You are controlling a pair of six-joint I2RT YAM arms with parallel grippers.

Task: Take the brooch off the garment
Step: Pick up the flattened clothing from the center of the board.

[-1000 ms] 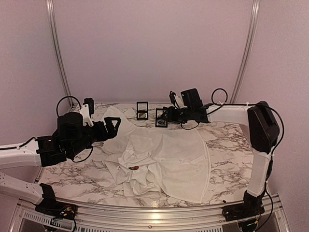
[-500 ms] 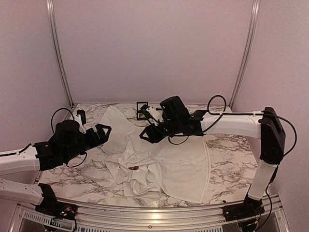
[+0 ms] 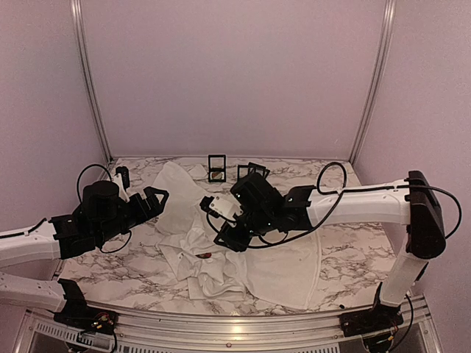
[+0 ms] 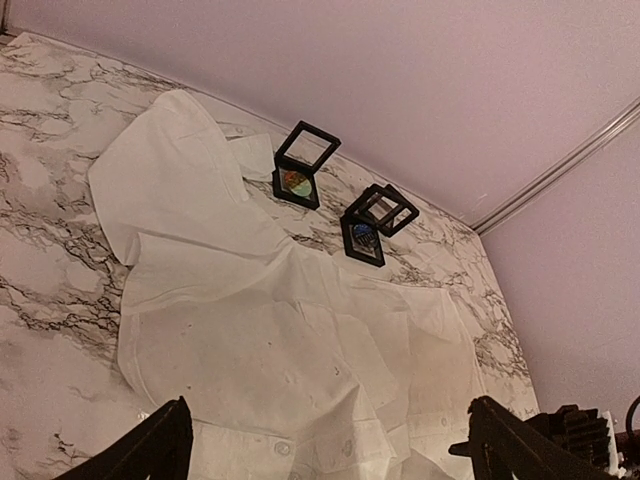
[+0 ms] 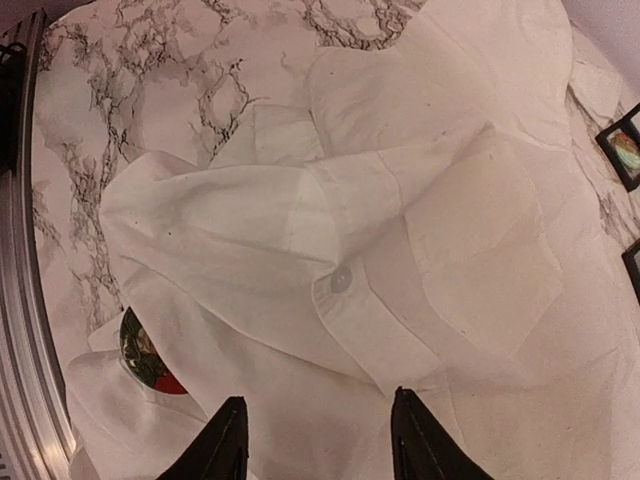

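The white garment (image 3: 287, 257) lies crumpled on the marble surface (image 3: 353, 243), the brooch (image 5: 150, 358) — round, red and dark — showing among its near folds, the right pincer (image 5: 322, 445) above the cloth just beside it, jaws parted and empty, the left pincer (image 4: 330, 455) spread wide, well apart.

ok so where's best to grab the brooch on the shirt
Pinch the brooch across its exposed round rim, coming from above on the side toward the near edge of the table; a fold of the garment seems to cover its far part.
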